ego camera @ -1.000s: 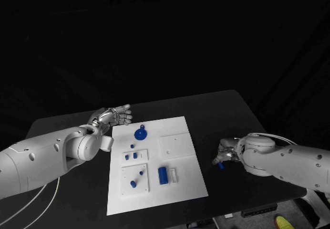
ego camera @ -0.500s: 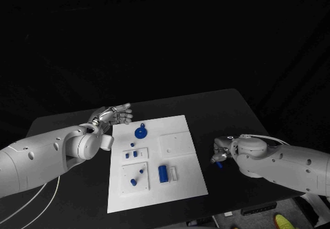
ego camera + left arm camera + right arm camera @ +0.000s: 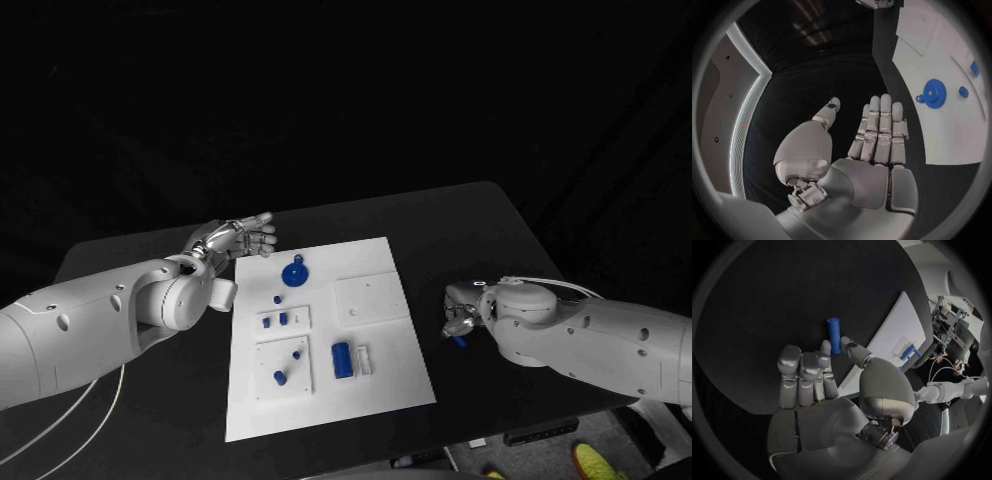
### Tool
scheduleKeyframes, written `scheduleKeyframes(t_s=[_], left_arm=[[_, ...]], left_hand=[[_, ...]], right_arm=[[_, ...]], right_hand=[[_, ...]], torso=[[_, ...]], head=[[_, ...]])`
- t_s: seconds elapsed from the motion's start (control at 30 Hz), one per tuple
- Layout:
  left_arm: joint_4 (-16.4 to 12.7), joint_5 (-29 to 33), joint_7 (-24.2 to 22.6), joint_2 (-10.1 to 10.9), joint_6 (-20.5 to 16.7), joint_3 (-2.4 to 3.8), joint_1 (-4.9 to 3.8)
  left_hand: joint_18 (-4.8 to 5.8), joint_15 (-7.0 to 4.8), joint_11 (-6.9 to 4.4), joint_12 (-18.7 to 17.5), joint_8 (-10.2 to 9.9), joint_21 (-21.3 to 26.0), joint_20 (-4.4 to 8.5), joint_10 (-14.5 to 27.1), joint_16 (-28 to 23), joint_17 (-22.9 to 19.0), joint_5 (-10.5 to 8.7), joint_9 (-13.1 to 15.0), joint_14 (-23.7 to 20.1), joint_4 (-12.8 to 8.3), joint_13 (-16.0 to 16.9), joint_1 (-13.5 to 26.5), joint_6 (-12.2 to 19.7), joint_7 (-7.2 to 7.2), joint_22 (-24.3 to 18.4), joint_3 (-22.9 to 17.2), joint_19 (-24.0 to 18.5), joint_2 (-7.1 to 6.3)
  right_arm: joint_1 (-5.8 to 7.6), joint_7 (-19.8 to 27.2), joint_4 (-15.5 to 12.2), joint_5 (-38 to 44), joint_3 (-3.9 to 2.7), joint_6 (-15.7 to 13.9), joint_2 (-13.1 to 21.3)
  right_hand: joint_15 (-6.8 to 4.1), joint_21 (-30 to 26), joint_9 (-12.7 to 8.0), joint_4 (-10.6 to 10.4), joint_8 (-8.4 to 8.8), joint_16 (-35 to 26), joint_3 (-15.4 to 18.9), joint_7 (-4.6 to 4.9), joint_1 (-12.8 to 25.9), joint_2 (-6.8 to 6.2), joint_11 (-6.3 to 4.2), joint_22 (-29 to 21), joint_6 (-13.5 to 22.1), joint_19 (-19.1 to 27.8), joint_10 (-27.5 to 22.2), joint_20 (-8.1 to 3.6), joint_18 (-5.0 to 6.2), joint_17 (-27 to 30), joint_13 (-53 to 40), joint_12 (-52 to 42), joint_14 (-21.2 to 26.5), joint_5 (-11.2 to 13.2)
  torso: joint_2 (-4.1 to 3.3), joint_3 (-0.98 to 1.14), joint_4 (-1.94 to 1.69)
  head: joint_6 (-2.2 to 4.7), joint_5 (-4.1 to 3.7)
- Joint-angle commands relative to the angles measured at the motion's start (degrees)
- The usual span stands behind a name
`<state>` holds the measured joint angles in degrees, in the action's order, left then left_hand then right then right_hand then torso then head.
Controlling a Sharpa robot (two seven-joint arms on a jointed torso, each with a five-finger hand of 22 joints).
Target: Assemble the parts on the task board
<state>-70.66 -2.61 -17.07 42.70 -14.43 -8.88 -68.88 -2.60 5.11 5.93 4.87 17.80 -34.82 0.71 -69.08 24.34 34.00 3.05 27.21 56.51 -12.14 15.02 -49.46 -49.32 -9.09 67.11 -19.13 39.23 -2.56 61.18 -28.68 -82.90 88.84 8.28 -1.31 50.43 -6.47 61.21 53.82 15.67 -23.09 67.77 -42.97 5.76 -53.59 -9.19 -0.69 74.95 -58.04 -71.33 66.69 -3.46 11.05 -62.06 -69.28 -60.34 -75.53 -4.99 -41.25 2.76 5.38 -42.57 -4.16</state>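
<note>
The white task board [image 3: 387, 262] lies mid-table with a blue gear [image 3: 294, 274], a small blue knob [image 3: 277, 301], a blue block [image 3: 342, 360] and short blue pegs [image 3: 278, 377] on it. My right hand holds a blue peg [image 3: 460, 342] above the black table just right of the board. In the right wrist view the thumb and one fingertip [image 3: 825, 347] flank the peg's [image 3: 834, 334] near end, the other fingers curled. My left hand [image 3: 238, 238] hovers flat and empty off the board's far left corner, the gear [image 3: 933, 92] nearby.
A square white sub-plate [image 3: 369, 298] sits on the board's right half, with smaller white plates [image 3: 283, 322] on the left half. The board's edge [image 3: 892, 332] runs close beside my right hand. Black tabletop stretches far and right of the board.
My right hand has sunk a little, the blue peg in its grip. The left hand has not moved.
</note>
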Motion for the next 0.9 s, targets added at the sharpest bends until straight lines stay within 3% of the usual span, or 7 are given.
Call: scheduleKeyframes(t_s=[0.03, 0.2, 0.47, 0.63, 0.9], left_arm=[[-0.05, 0.28, -0.13, -0.13, 0.43, 0.03, -0.02], [0.00, 0.28, 0.03, -0.17, 0.23, 0.03, -0.02], [0.06, 0.28, 0.06, -0.21, 0.13, 0.03, -0.02], [0.09, 0.28, 0.10, -0.24, 0.11, 0.03, -0.02], [0.10, 0.28, 0.10, -0.43, 0.19, 0.03, -0.02]], left_hand=[[-1.13, 0.01, -0.08, 0.13, 0.17, 0.32, -0.13, -0.25, -0.27, 0.09, -0.05, -0.05, 0.50, 0.05, 0.05, 0.13, -0.23, 0.04, 0.10, 0.12, 0.43, 0.46], [-1.13, 0.01, -0.07, 0.12, 0.17, 0.34, -0.13, -0.24, -0.32, 0.15, -0.05, -0.07, 0.52, 0.11, 0.04, 0.19, -0.22, 0.03, 0.12, 0.11, 0.45, 0.61], [-1.13, 0.01, -0.06, 0.11, 0.18, 0.37, -0.13, -0.23, -0.37, 0.21, -0.05, -0.09, 0.55, 0.15, 0.04, 0.21, -0.22, 0.01, 0.15, 0.09, 0.47, 0.80], [-1.13, 0.00, -0.06, 0.11, 0.18, 0.39, -0.13, -0.23, -0.39, 0.23, -0.05, -0.10, 0.56, 0.16, 0.04, 0.23, -0.22, 0.01, 0.16, 0.10, 0.47, 0.83], [-1.13, 0.00, -0.06, 0.11, 0.18, 0.40, -0.13, -0.24, -0.41, 0.26, -0.05, -0.11, 0.58, 0.18, 0.04, 0.25, -0.22, 0.00, 0.17, 0.11, 0.47, 0.85]], right_arm=[[-2.32, -1.71, 2.63, -11.70, 1.94, 5.62, 0.55], [-2.29, -0.58, 3.22, -16.16, 1.90, 2.88, 1.06], [-1.18, 0.16, 2.98, -17.85, 1.28, 0.84, 2.17], [1.08, 1.08, 0.29, -22.25, 0.29, -2.72, 3.82], [4.57, 1.85, -4.62, -28.92, -0.11, -4.37, 5.60]], right_hand=[[0.08, 0.33, -21.91, 0.79, 7.44, 0.08, -1.38, -0.02, -2.38, 4.36, 0.13, 0.95, -0.56, -0.21, 0.38, 0.54, 3.95, 0.08, 0.09, 0.08, -0.13, -1.28], [-0.09, 0.67, -22.20, 0.87, 7.27, 0.42, -2.13, -0.22, -0.51, 6.31, -0.10, 0.92, -1.27, -0.59, 0.76, 0.67, 3.95, -0.06, 0.12, -0.03, -0.24, -3.23], [-0.21, 0.87, -22.28, 1.06, 7.11, 0.61, -2.82, -0.40, -0.75, 6.74, -0.26, 0.95, -1.66, -0.72, 0.93, 0.52, 3.95, -0.18, 0.13, -0.08, -0.22, -3.88], [-0.25, 0.92, -22.29, 1.05, 7.07, 0.65, -2.91, -0.43, -0.78, 6.61, -0.29, 0.95, -1.77, -0.74, 0.95, 0.48, 3.95, -0.21, 0.13, -0.08, -0.20, -3.80], [-0.33, 0.99, -22.33, 1.02, 6.99, 0.68, -3.01, -0.49, -0.68, 6.37, -0.35, 0.94, -1.95, -0.79, 0.97, 0.40, 3.95, -0.23, 0.14, -0.06, -0.15, -4.22]], torso=[[0.02, -0.04, -0.01], [-0.01, -0.02, -0.07], [0.01, -0.07, -0.03], [0.00, -0.08, -0.03], [0.00, -0.14, -0.04]], head=[[-0.11, -0.03], [-0.19, 0.09], [-0.27, 0.17], [-0.11, 0.20], [0.14, 0.28]])
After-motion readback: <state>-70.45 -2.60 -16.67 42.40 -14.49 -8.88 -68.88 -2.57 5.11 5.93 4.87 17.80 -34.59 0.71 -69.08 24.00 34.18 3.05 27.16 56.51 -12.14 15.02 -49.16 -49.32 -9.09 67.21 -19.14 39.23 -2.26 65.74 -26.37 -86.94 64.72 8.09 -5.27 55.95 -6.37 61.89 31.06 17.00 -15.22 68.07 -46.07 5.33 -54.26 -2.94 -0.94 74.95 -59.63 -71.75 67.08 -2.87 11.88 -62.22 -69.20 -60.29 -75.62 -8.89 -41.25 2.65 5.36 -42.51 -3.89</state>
